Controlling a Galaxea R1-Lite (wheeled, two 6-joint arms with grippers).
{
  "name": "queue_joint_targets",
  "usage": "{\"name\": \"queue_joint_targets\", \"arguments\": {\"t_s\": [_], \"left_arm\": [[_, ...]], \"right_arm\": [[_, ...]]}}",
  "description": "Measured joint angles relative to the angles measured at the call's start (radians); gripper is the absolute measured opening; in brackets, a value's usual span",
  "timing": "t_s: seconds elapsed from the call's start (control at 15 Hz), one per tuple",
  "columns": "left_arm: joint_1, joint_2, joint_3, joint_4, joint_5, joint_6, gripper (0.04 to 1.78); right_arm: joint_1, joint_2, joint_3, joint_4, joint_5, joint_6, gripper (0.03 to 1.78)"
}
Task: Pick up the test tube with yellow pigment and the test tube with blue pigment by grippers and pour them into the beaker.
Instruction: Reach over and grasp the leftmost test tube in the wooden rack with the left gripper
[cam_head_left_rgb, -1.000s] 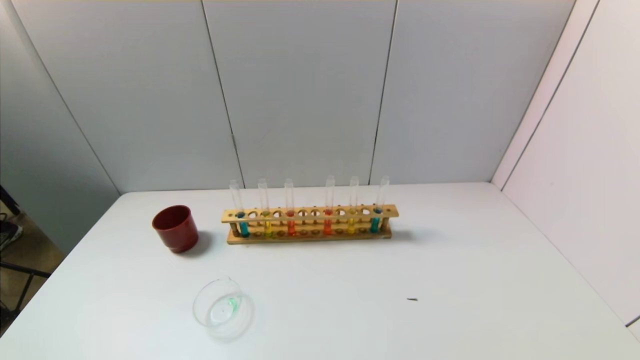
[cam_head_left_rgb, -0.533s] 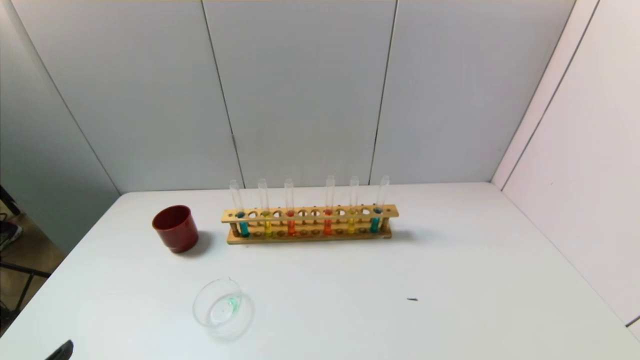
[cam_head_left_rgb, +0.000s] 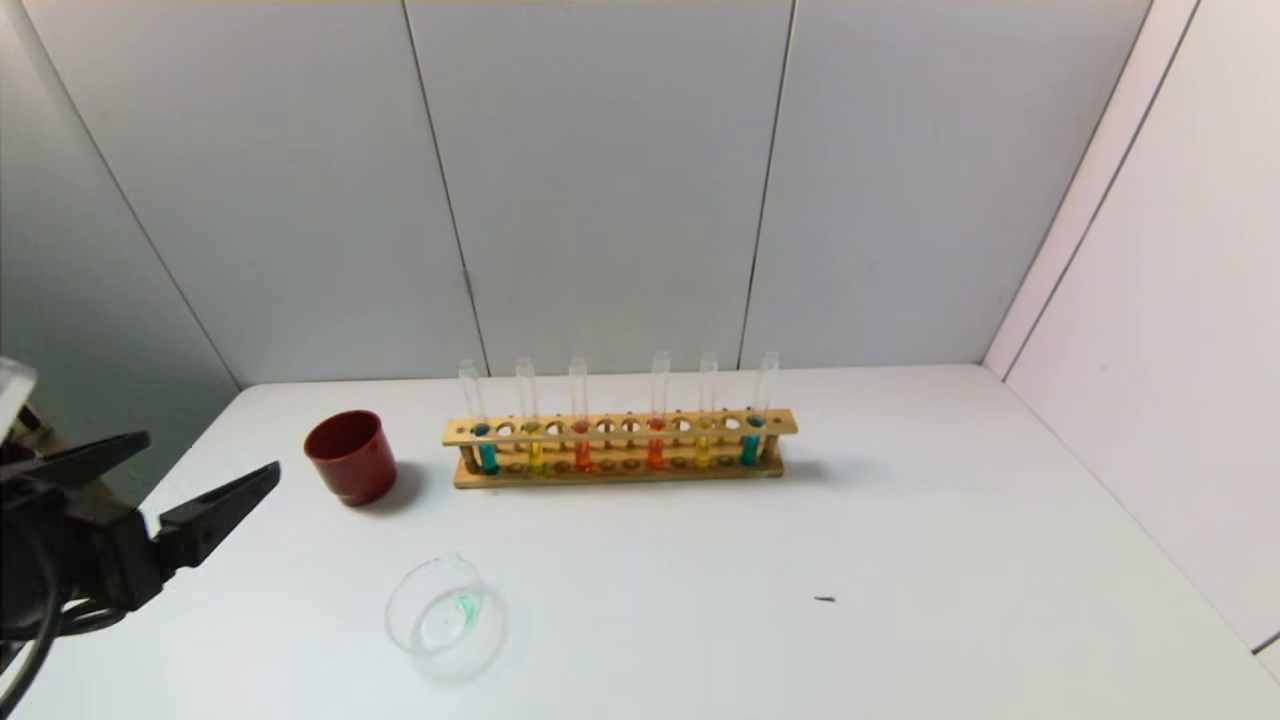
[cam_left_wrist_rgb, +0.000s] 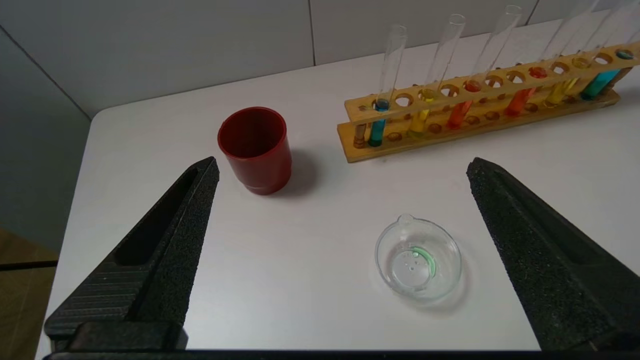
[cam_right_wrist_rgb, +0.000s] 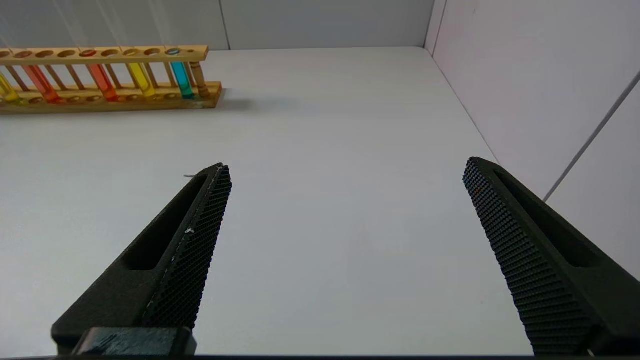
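A wooden rack (cam_head_left_rgb: 620, 428) at the table's middle holds several tubes. The test tube with blue pigment (cam_head_left_rgb: 487, 457) stands at its left end and also shows in the left wrist view (cam_left_wrist_rgb: 376, 132). Two yellow tubes (cam_head_left_rgb: 536, 457) (cam_head_left_rgb: 703, 453) stand in the rack. A darker teal tube (cam_head_left_rgb: 750, 450) is at the right end. The clear beaker (cam_head_left_rgb: 410, 640) sits near the front left, with a green trace inside. My left gripper (cam_head_left_rgb: 205, 458) is open and empty at the left edge, above the table. My right gripper (cam_right_wrist_rgb: 347, 165) is open and empty over bare table, out of the head view.
A dark-red cup (cam_head_left_rgb: 350, 470) stands left of the rack, close to my left gripper. Two orange-red tubes (cam_head_left_rgb: 582, 455) (cam_head_left_rgb: 655, 455) are in the rack. A small dark speck (cam_head_left_rgb: 824, 599) lies front right. Walls close the back and right side.
My left gripper has risen into the head view from the lower left corner, with its fingers open. Nothing on the table has moved.
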Motion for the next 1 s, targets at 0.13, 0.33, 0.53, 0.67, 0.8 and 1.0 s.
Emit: {"name": "queue_joint_targets", "arguments": {"t_s": [0.13,0.33,0.53,0.67,0.8,1.0], "left_arm": [[-0.030,0.131,-0.018,-0.108,0.010,0.001,1.75],[-0.132,0.309,-0.056,-0.223,0.098,0.000,1.75],[-0.224,0.476,-0.098,-0.366,0.196,-0.003,1.75],[-0.255,0.577,-0.127,-0.440,0.233,-0.013,1.75],[-0.275,0.687,-0.166,-0.511,0.275,-0.024,1.75],[-0.282,0.831,-0.226,-0.600,0.321,-0.037,1.75]], "right_arm": [[0.000,0.000,0.000,0.000,0.000,0.000,1.70],[0.000,0.000,0.000,0.000,0.000,0.000,1.70],[0.000,0.000,0.000,0.000,0.000,0.000,1.70],[0.000,0.000,0.000,0.000,0.000,0.000,1.70],[0.000,0.000,0.000,0.000,0.000,0.000,1.70],[0.000,0.000,0.000,0.000,0.000,0.000,1.70]]}}
